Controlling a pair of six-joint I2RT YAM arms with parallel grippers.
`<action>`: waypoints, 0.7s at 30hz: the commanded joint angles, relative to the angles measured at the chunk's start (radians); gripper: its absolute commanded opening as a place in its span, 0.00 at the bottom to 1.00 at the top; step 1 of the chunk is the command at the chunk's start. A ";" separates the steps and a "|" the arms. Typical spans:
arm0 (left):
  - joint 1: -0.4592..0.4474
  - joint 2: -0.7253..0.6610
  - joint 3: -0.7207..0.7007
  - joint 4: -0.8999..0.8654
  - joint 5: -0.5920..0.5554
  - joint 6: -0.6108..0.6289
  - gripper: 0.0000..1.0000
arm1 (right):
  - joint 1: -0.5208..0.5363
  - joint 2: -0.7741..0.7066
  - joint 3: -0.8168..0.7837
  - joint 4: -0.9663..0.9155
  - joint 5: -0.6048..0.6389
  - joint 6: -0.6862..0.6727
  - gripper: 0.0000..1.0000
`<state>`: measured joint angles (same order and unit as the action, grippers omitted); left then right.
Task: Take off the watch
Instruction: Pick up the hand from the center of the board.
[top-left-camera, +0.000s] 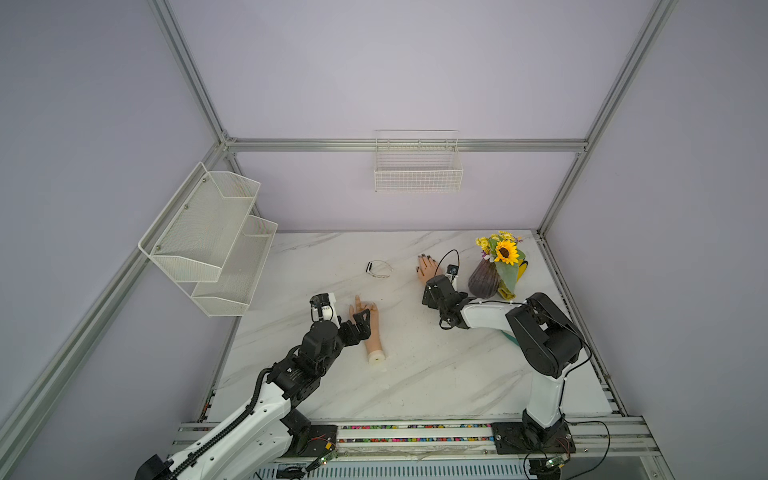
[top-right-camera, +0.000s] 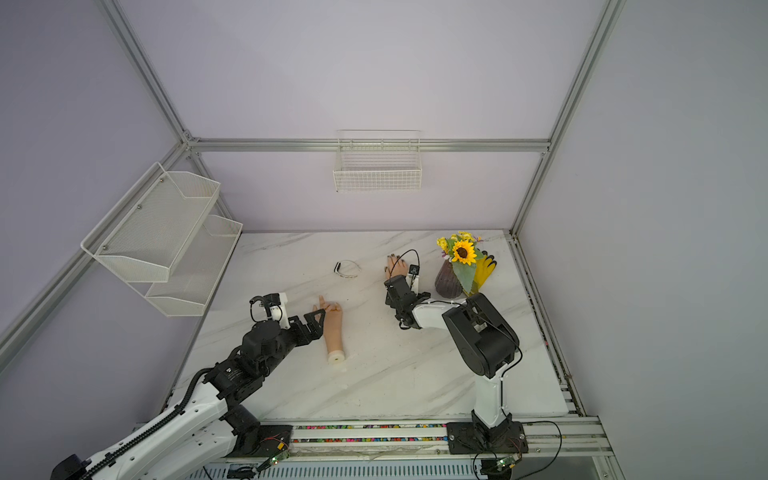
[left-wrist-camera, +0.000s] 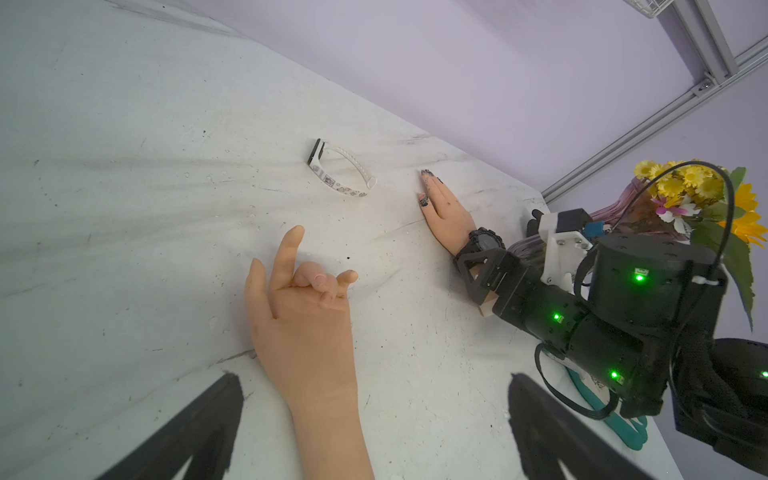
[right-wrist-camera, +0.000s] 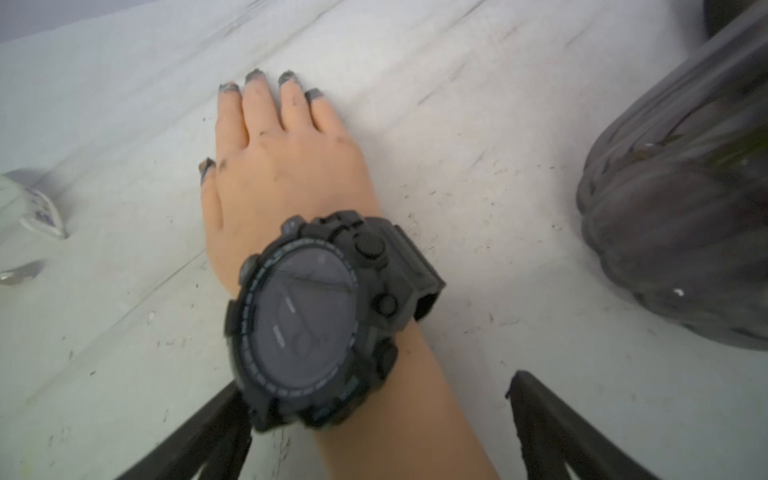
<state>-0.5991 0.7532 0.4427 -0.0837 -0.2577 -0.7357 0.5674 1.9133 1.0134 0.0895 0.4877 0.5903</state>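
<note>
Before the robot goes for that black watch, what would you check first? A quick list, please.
1. Right gripper open: ok, jaws either side of the forearm.
2. Black watch on the painted-nail hand: ok, strapped at the wrist.
3. How the strap fastens: cannot tell, no clasp shows.
4. Left gripper open: ok, held well above the bare hand.
5. Room beside the vase: not ok, it stands close.
6. White band out of the way: ok.

left gripper (left-wrist-camera: 374, 376) jaws apart, right gripper (right-wrist-camera: 376, 380) likewise
</note>
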 joint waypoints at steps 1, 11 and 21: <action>-0.006 -0.010 -0.015 0.024 -0.011 0.021 1.00 | 0.012 -0.009 -0.012 0.007 -0.072 -0.006 0.97; -0.005 0.021 -0.007 0.024 0.001 -0.007 1.00 | 0.035 0.019 -0.061 0.029 -0.073 0.021 0.68; -0.004 0.141 0.058 0.053 0.103 -0.133 1.00 | 0.060 -0.061 -0.118 0.098 -0.116 -0.018 0.24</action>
<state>-0.5987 0.8745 0.4484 -0.0731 -0.2047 -0.8082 0.6071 1.8954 0.9272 0.1722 0.4118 0.5865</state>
